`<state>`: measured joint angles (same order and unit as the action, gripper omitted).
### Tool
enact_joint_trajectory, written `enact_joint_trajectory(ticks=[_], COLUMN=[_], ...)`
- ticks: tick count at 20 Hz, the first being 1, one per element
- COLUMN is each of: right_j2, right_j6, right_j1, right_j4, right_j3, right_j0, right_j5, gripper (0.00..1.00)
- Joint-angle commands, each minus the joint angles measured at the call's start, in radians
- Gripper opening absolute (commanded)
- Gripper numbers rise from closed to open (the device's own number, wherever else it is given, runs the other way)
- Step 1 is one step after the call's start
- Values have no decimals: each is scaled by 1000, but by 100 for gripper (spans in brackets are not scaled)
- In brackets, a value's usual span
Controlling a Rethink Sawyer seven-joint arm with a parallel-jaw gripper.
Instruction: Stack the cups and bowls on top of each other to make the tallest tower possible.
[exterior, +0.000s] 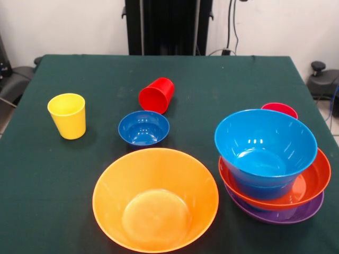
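The tower [273, 174] stands at the right front: a purple shallow bowl [280, 216] lowest, a red-orange bowl [312, 182] in it, and blue bowls [265, 143] nested on top. A huge orange bowl [155, 198] sits upright at the front middle. A small blue bowl [143, 127] sits upright behind it. A red cup [157, 95] lies on its side behind the small blue bowl. A yellow cup [67, 115] stands upright at the left. A pinkish-red cup [279, 109] shows only its rim behind the tower. The gripper is not in view.
The dark green table [53, 185] reaches to a far edge at the robot's black pedestal [168, 26]. Cables and black equipment lie off the table at the left and right edges.
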<state>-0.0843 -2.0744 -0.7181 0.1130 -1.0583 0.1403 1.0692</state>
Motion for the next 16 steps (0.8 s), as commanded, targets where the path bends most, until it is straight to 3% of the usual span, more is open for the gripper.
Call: enact_joint_trajectory(ticks=[1,16], right_j2=[162,290], right_j6=[327,427], right_j1=[92,180], right_j4=[-112,-199], right_j3=[-88,49], right_j0=[24,113], right_j5=[-24,47], gripper=[100,100])
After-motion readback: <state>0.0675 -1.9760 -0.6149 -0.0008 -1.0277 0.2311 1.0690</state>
